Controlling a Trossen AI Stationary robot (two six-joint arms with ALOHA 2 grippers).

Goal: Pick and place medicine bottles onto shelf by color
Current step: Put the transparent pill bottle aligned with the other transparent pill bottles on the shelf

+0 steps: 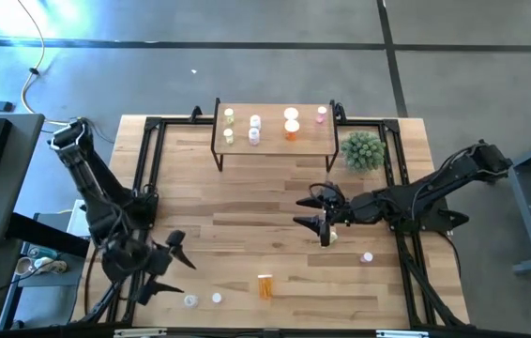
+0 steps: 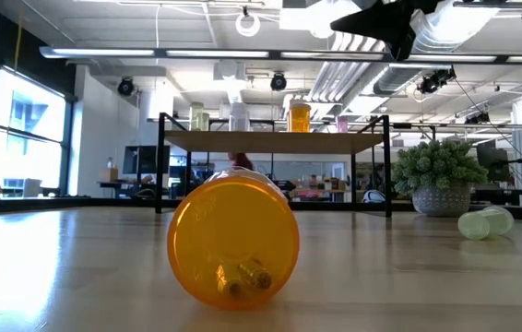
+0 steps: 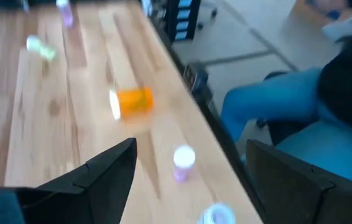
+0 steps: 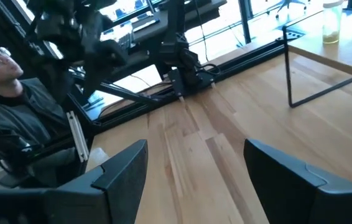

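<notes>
Seven bottles (image 1: 254, 123) already stand on the shelf (image 1: 275, 145), grouped by colour.
Both grippers, left (image 1: 174, 266) and right (image 1: 316, 213), hover with jaws spread, holding nothing; strays lie across the bench (image 1: 247, 207).

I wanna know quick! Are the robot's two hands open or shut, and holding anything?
Left gripper: jaws open, holding nothing, near the table's front edge.
Right gripper: jaws open, holding nothing, over the middle of the table.
</notes>
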